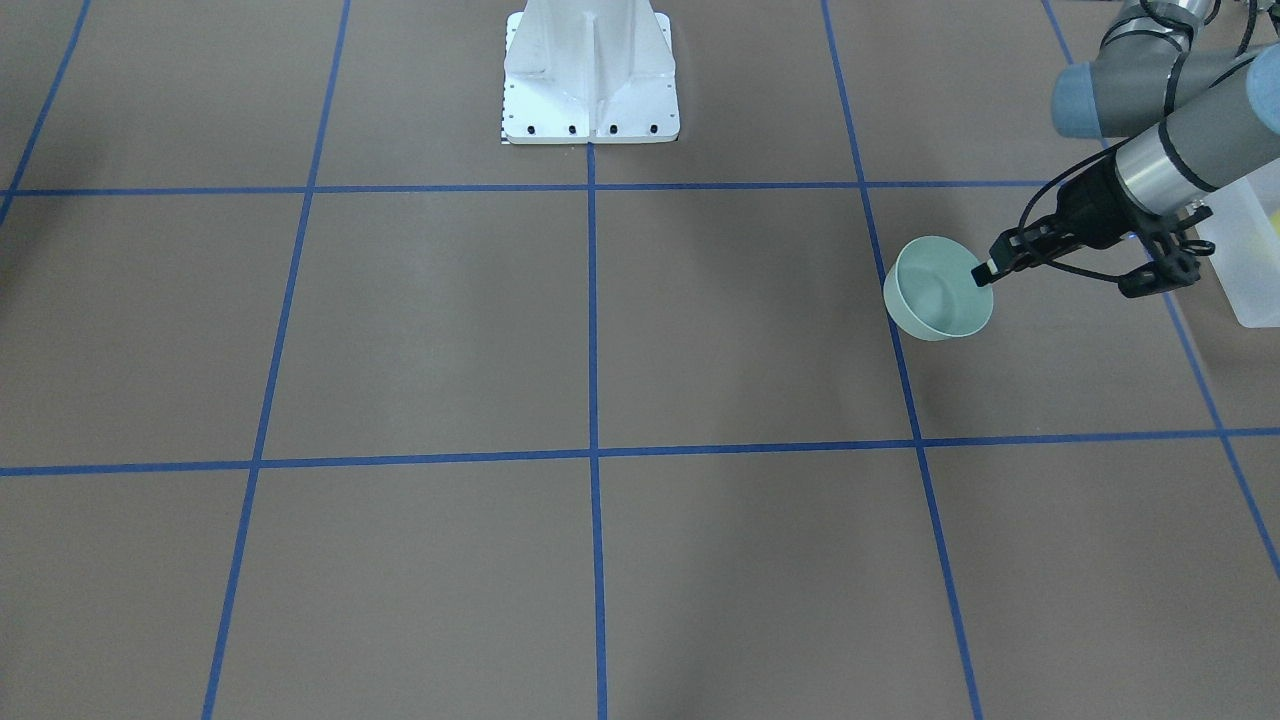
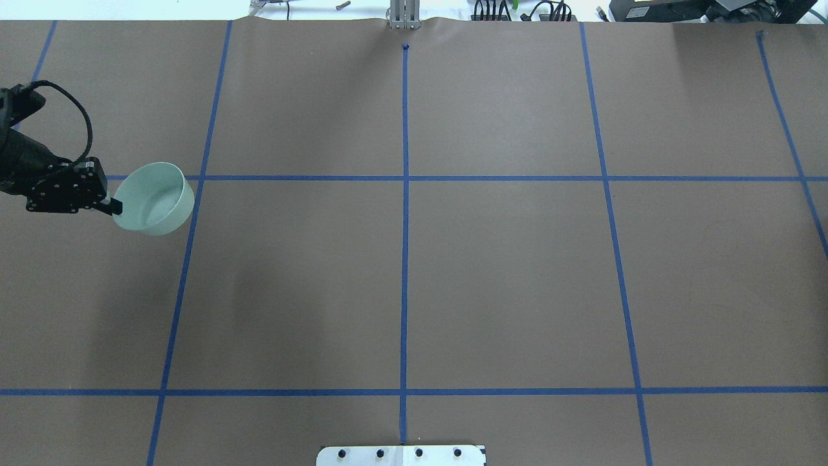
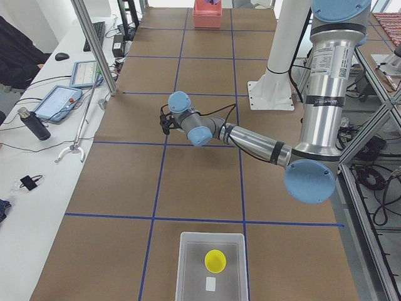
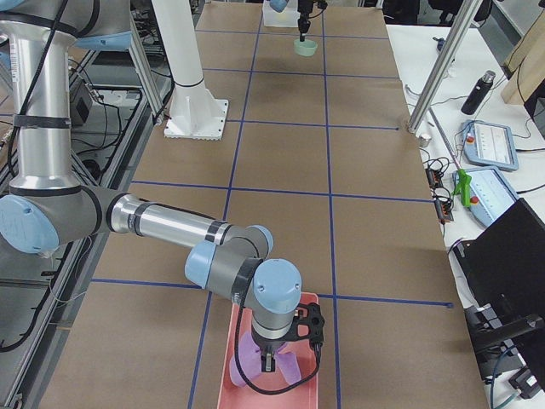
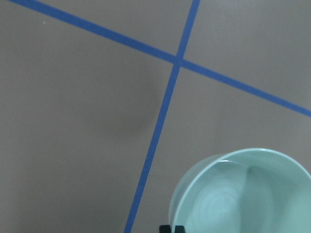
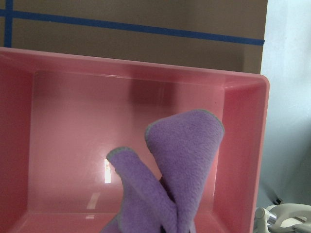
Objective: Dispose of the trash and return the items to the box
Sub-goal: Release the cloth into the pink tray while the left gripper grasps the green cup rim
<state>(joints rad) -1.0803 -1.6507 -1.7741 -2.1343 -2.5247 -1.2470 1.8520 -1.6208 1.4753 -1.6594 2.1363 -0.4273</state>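
Observation:
My left gripper (image 1: pixel 983 270) is shut on the rim of the pale mint-green bowl (image 1: pixel 938 290), which hangs tilted above the table (image 2: pixel 155 197). In the left wrist view a fingertip (image 5: pixel 172 228) pinches the bowl's rim (image 5: pixel 243 194). The frosted-white box (image 3: pixel 212 266) lies at the table's left end with the yellow cup (image 3: pixel 215 260) inside. The purple cloth (image 6: pixel 180 170) stands bunched up inside a pink bin (image 6: pixel 146 73). My right gripper (image 4: pixel 266 365) is right over it; it is nearly shut; I cannot tell whether it is starting to open.
The white robot pedestal (image 1: pixel 590 80) stands at the table's robot side. A side bench carries tablets (image 3: pixel 57 103) and a dark bottle (image 3: pixel 32 123). A metal post (image 4: pixel 438 68) rises at the table's far edge. Blue tape lines grid the brown surface.

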